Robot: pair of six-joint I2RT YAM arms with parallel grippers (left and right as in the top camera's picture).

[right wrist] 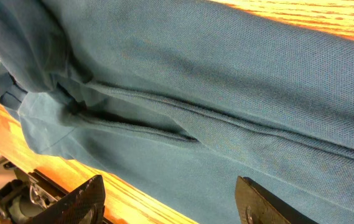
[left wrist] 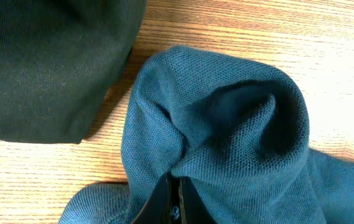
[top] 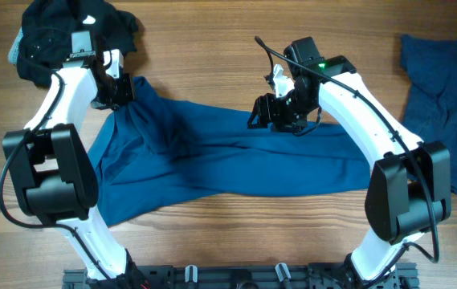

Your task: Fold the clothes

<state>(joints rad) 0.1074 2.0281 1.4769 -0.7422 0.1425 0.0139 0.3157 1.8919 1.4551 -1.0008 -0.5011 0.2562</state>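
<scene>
— How far along is the folding?

— Barely begun, I'd say. At the far left a black garment (top: 67, 36) lies in a heap. Just beside it the left gripper (left wrist: 175, 198) is clamped tight on a bunched corner of the blue polo shirt (top: 228, 164), which sprawls rumpled across the middle of the table (top: 212, 48).

— And the other arm?

— The right gripper (right wrist: 169, 190) hangs over the shirt's far edge, jaws well apart, holding nothing. At the far right a darker blue garment (top: 445, 104) lies crumpled.

— Any basket for them?

— None that I can see. All three lie on bare wood, and none looks neatly folded.
</scene>
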